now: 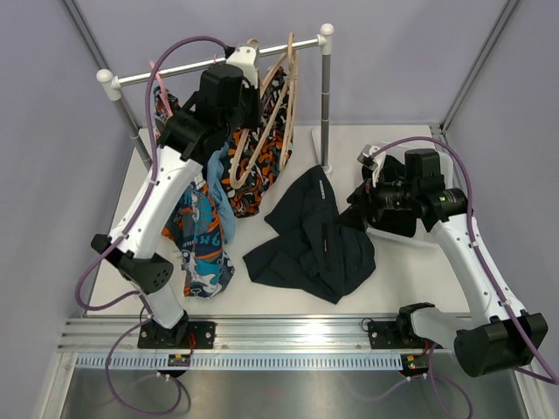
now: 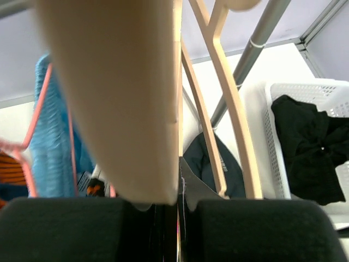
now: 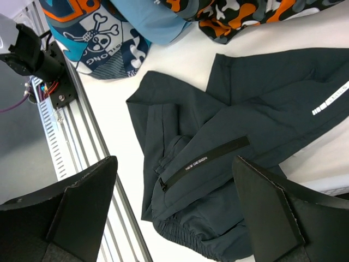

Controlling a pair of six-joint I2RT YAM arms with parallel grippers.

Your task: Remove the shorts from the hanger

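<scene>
The orange, black and white camouflage shorts hang from wooden hangers on the rack rod; their hem shows in the right wrist view. A dark pair of shorts lies crumpled on the table and fills the right wrist view. Another black pair lies in the white basket. My left gripper is up at the hangers, its jaws closed on the upper part of a wooden hanger. My right gripper is open and empty above the dark pair on the table.
A teal-blue-orange patterned garment and a light blue garment hang at the left of the rack. The rack's right post stands behind the dark shorts. A metal rail runs along the near edge.
</scene>
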